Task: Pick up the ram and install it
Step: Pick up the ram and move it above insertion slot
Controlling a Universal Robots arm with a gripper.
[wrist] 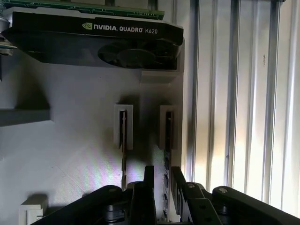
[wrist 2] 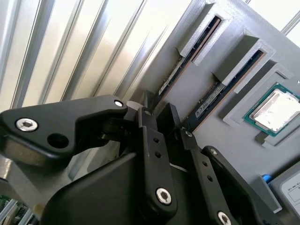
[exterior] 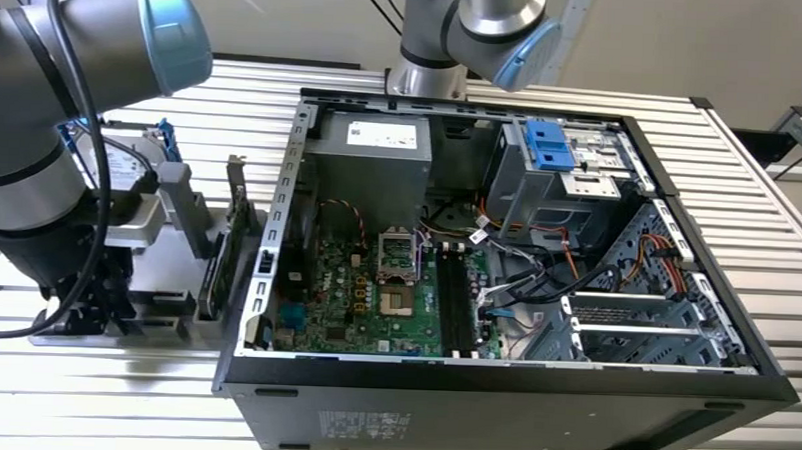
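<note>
Gripper (wrist: 162,177) fingers apart, straddling ram (wrist: 166,159) in grey holder (exterior: 151,301), exterior view's lower left. Off-centre clamp could cock it, jamming the slot.

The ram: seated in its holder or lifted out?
Seated: the ram stands in the gray holder slot, with the open tool straddling it.

Table entry, as I see it: one ribbed metal table (exterior: 763,188). Directly on it: an open computer case (exterior: 501,414) on its side; beside it, seemingly, a grey parts holder (wrist 2: 199,79).
</note>
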